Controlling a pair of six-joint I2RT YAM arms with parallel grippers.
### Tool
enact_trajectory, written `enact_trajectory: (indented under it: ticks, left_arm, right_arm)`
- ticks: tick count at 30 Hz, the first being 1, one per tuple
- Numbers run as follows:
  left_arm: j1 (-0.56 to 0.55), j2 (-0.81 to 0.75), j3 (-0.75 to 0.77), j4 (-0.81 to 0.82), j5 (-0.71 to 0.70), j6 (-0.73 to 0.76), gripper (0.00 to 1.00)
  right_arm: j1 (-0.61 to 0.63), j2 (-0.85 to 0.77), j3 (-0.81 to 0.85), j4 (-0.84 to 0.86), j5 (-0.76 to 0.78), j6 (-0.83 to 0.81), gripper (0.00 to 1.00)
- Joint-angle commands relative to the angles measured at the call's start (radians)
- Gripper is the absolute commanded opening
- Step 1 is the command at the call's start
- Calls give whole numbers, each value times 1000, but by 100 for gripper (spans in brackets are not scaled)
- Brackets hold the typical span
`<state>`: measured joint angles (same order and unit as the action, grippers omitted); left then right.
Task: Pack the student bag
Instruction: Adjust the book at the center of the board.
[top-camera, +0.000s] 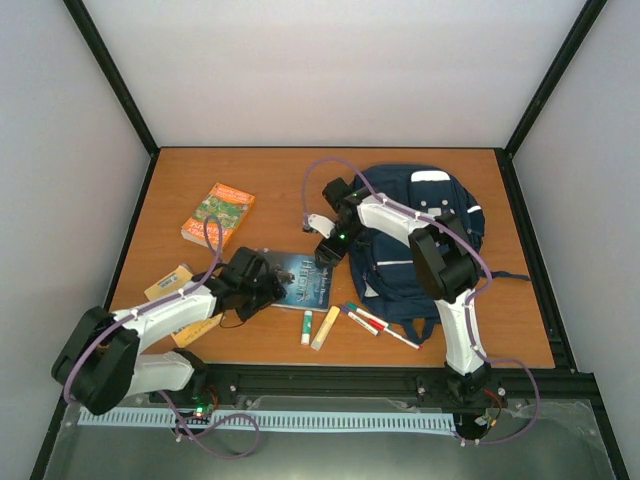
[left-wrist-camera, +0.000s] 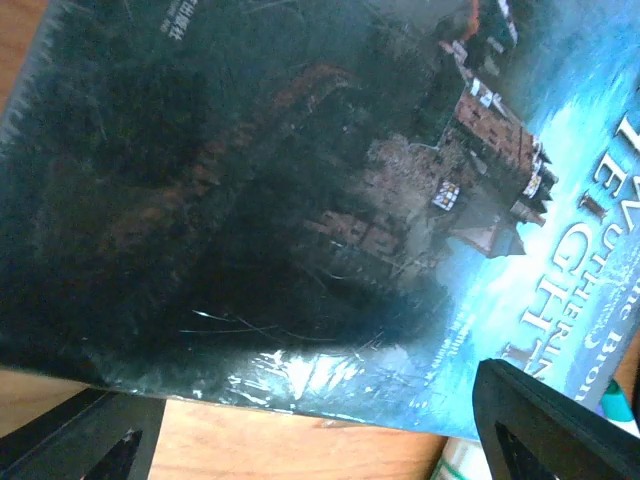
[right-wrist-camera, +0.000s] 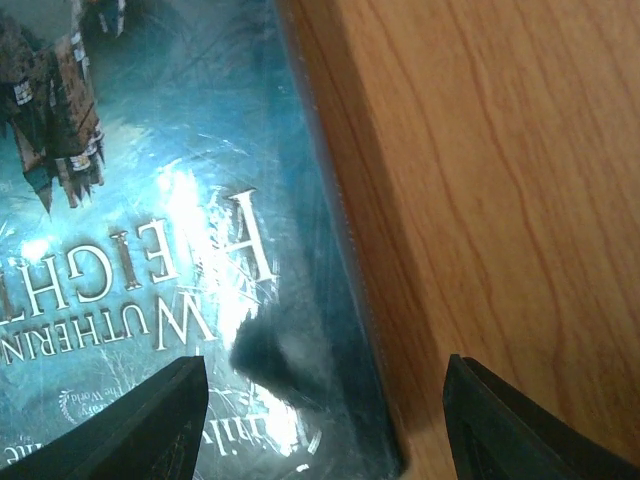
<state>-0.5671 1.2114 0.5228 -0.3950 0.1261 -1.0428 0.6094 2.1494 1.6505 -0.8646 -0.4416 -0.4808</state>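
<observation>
The student bag (top-camera: 425, 235), navy with thin white stripes, lies flat at the right of the table under my right arm. A dark blue book (top-camera: 302, 281) titled "Wuthering Heights" lies just left of it. My left gripper (top-camera: 266, 284) is low at the book's left end and open. In the left wrist view the book (left-wrist-camera: 300, 180) fills the frame, with its near edge between the two fingertips (left-wrist-camera: 550, 420). My right gripper (top-camera: 327, 256) hovers open over the book's far right corner. In the right wrist view the cover (right-wrist-camera: 180, 200) and its edge lie between the fingers (right-wrist-camera: 120, 420).
An orange book (top-camera: 218, 213) lies at the back left. Two yellow items (top-camera: 170, 283) sit by my left arm. Glue sticks (top-camera: 318, 327) and markers (top-camera: 375, 322) lie in front of the blue book and the bag. Bare wood (right-wrist-camera: 500, 200) shows beside the book.
</observation>
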Motion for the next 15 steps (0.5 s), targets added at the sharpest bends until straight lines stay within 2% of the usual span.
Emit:
enact_trajectory:
  ticks: [1, 9, 12, 15]
  left_arm:
    - [18, 51, 70, 45, -5, 26, 87]
    - [56, 117, 189, -19, -19, 97, 86]
    - [56, 80, 230, -115, -26, 131, 87]
    - [56, 8, 282, -235, -91, 195, 92]
  right_arm:
    - [3, 20, -25, -4, -17, 7, 67]
    - [3, 4, -38, -2, 11, 13, 67]
    - [0, -30, -26, -10, 91, 28, 69]
    - [-3, -107, -35, -17, 157, 39, 72]
